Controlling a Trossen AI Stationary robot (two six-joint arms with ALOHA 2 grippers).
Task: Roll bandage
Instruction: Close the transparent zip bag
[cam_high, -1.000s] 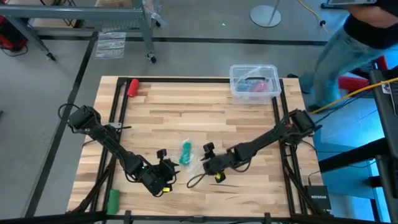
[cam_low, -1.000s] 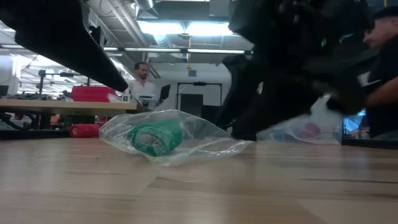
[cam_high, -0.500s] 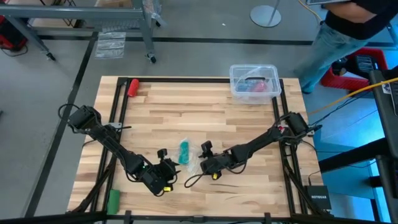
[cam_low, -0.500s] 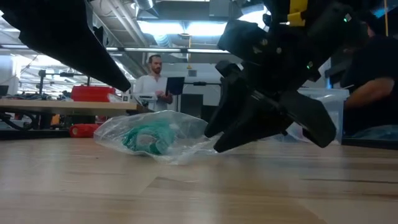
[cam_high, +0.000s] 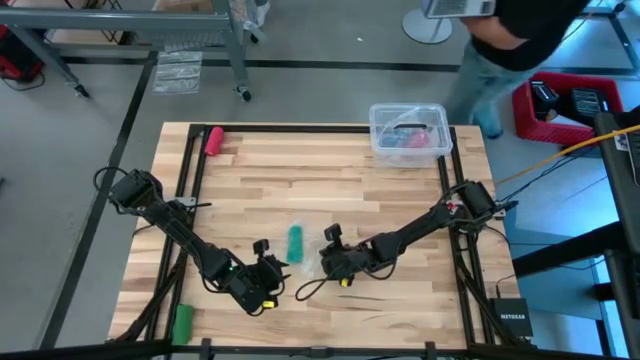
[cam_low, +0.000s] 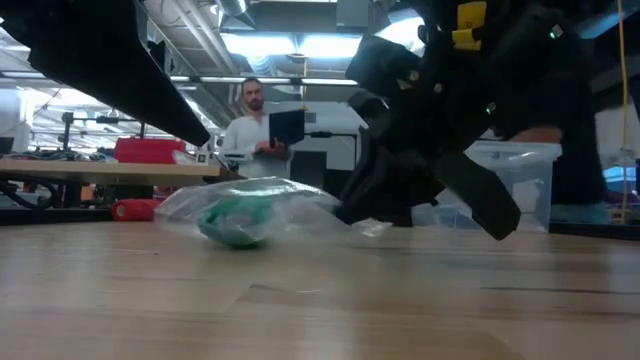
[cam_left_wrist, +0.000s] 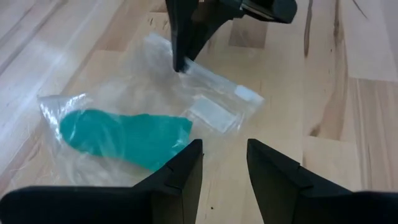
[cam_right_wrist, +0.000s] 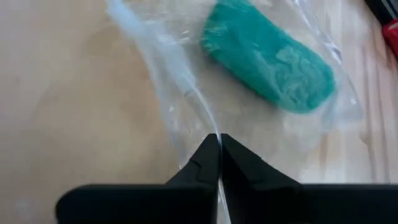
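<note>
The teal-green bandage (cam_high: 296, 243) lies as a short lump inside a clear plastic bag (cam_left_wrist: 205, 93), which rests flat on the wooden table. It also shows in the right wrist view as bandage (cam_right_wrist: 267, 62) and in the low view as bandage (cam_low: 235, 220). My right gripper (cam_high: 326, 243) is at the bag's right side, shut on its plastic. My left gripper (cam_left_wrist: 224, 165) stands open just near of the bag, nothing between its fingers. My right gripper pinches a thin ridge of the clear bag's plastic (cam_right_wrist: 208, 124) between its two shut fingers, beside the bandage and not on it. The fingers slant down from the table's right side. The bag and bandage lie on the table.
A pink-red roll (cam_high: 214, 138) lies at the far left corner and a small green roll (cam_high: 182, 320) at the near left edge. A clear plastic box (cam_high: 408, 132) stands at the far right. A black cable loop (cam_high: 315, 290) lies near the grippers. A person (cam_high: 510, 40) walks behind the table.
My right gripper has moved toward the table's left, down onto the bag's right side, and has shut on its plastic. The bag has flattened there. The bandage has stayed in place.
</note>
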